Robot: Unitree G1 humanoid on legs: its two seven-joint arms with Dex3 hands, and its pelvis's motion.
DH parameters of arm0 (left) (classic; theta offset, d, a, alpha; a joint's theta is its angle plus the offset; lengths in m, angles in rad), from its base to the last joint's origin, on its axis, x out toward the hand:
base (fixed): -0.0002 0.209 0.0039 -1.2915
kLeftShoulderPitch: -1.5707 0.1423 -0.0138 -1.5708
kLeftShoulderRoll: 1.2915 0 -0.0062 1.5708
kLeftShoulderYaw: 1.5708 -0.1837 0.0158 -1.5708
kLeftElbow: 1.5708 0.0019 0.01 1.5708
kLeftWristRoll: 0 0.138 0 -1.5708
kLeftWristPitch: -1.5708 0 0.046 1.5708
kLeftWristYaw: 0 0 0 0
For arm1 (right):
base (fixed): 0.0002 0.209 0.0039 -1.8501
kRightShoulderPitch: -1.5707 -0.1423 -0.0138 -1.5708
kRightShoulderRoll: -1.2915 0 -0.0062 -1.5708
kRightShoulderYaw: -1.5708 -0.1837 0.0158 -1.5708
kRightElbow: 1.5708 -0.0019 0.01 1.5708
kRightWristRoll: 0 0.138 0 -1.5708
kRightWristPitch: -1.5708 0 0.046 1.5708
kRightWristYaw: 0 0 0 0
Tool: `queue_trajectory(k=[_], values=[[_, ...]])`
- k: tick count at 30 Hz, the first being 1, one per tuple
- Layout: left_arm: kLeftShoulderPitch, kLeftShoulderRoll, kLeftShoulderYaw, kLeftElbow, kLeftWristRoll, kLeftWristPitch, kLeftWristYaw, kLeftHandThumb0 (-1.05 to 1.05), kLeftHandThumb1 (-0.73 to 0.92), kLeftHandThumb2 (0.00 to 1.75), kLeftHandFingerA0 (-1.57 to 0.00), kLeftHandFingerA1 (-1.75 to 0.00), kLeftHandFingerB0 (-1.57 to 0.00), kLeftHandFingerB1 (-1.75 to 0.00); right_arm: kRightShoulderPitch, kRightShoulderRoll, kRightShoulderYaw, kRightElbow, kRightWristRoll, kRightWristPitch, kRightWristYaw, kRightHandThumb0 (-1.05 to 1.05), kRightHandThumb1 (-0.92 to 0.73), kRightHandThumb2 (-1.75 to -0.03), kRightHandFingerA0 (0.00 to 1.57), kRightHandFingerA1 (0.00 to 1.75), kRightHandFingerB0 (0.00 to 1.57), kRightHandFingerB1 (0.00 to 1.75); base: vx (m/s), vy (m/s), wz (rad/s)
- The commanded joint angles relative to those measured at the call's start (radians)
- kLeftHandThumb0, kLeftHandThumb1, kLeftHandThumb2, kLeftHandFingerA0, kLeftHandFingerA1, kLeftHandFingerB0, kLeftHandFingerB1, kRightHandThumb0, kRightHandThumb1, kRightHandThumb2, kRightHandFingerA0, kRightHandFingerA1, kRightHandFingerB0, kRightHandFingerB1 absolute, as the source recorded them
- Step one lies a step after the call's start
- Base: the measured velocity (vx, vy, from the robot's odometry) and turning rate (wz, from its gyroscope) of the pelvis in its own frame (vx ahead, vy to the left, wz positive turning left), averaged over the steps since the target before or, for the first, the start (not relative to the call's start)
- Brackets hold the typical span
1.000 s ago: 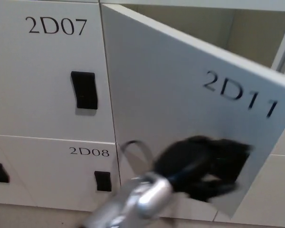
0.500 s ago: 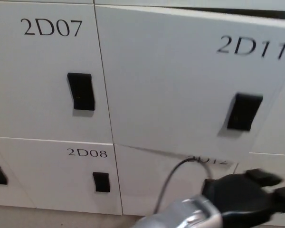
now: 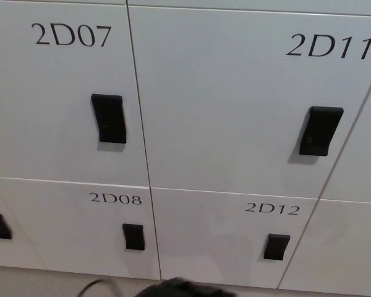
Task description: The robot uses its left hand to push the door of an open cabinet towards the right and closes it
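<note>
Head view: door 2D11 (image 3: 235,105) sits flush with its neighbours, upper right of the locker bank, seams even on the left and bottom edges. Looks closed, task likely done. Black latch handle (image 3: 320,130) on its right side, away from the left-hand seam against 2D07 (image 3: 55,93). Judgement: a thin flat panel, light, stiff, swings freely; smooth painted face, so a flat push is best placed near the latch edge, far from the seam side, no grip needed. Only risk is rebound if the latch doesn't catch. 2D08 (image 3: 74,229) and 2D12 (image 3: 229,235) below, both shut. Dark shape at the bottom edge (image 3: 179,288) is probably part of the left hand or arm, with a loop of cable (image 3: 93,286) beside it; can't tell its finger state. Right hand not visible.
</note>
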Motion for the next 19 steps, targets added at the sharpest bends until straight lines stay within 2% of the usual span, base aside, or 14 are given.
queue_trajectory(k=[1,3,5,9,13,19], values=[[0.178,0.130,0.319,0.011,-0.238,-0.146,0.124,-0.61,0.88,0.66,-0.28,-0.32,-0.24,-0.30,-0.010,-0.003,-0.034,0.016,0.036,0.044,0.078,-0.54,-0.67,-1.00,0.37,0.53,0.25,0.46,0.00,0.000,0.00],[0.172,0.129,0.368,0.074,-0.258,-0.163,0.143,-0.56,0.86,0.66,-0.28,-0.32,-0.25,-0.30,-0.019,-0.005,-0.031,0.016,0.031,0.048,0.078,-0.51,-0.69,-0.99,0.37,0.52,0.26,0.47,0.00,0.000,0.00],[0.168,0.128,0.476,0.265,-0.320,-0.219,0.193,-0.58,0.87,0.67,-0.27,-0.32,-0.26,-0.30,-0.015,-0.002,-0.039,0.018,0.038,0.051,0.091,-0.51,-0.69,-0.99,0.36,0.52,0.25,0.46,0.00,0.000,0.00],[0.169,0.112,0.570,0.447,-0.364,-0.228,0.189,-0.63,0.86,0.66,-0.30,-0.36,-0.28,-0.31,0.010,0.013,-0.011,0.023,0.007,0.060,0.058,-0.49,-0.68,-1.00,0.37,0.52,0.25,0.46,0.00,0.000,0.00],[0.153,0.114,0.596,0.556,-0.353,-0.224,0.167,-0.62,0.87,0.66,-0.28,-0.34,-0.27,-0.30,0.025,0.018,-0.030,0.024,0.028,0.055,0.076,-0.54,-0.68,-0.99,0.37,0.52,0.27,0.46,0.00,0.000,0.00],[0.097,0.113,0.619,0.776,-0.334,-0.232,0.175,-0.59,0.88,0.67,-0.27,-0.34,-0.26,-0.30,0.037,0.025,-0.032,0.017,0.029,0.047,0.068,-0.47,-0.66,-1.01,0.40,0.55,0.26,0.48,0.00,0.000,0.00]])
